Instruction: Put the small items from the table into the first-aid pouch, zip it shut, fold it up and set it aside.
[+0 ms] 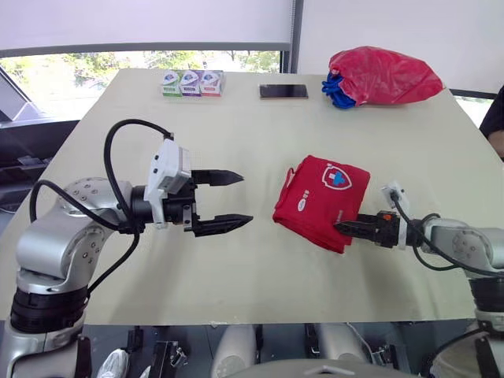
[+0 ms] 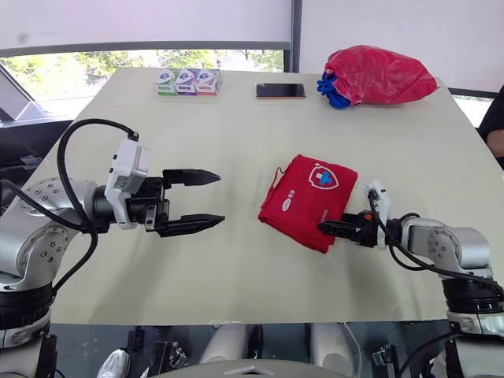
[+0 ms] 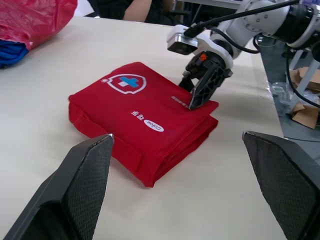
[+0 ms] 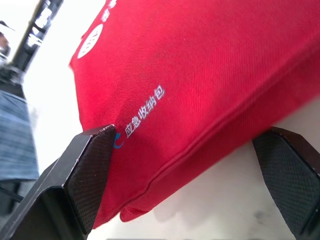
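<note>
Presently the first-aid pouch point(image 1: 319, 197) is seen lying folded on the table point(image 1: 236, 126), with its white shield and blue cross facing up. It is met at its near corner by the right gripper point(image 1: 340, 227), which is reached in low from the robot's side. In the right wrist view the two black fingers point(image 4: 85, 170) are held wide apart. One is set over the red fabric and the other over the bare table, so that the pouch's seamed edge runs between them. Whether the pads press the cloth cannot be told.

The left gripper point(image 1: 246, 198) is held above the table with its jaws spread and nothing between them. It is pointed toward the pouch, which lies straight ahead of its fingertips and well apart from them, as is shown in the left wrist view.

Farther out, beyond the right gripper and the pouch, a red plastic bag point(image 1: 382, 76) is bunched at the far edge, with something blue point(image 1: 335, 90) tucked against it. Just beside that a phone point(image 1: 283, 91) is laid flat. Beyond the left gripper three small boxes point(image 1: 193, 82) are lined up in a row. Out past the right gripper's outer side, a person's arm point(image 1: 496, 118) is seen at the table's side.
</note>
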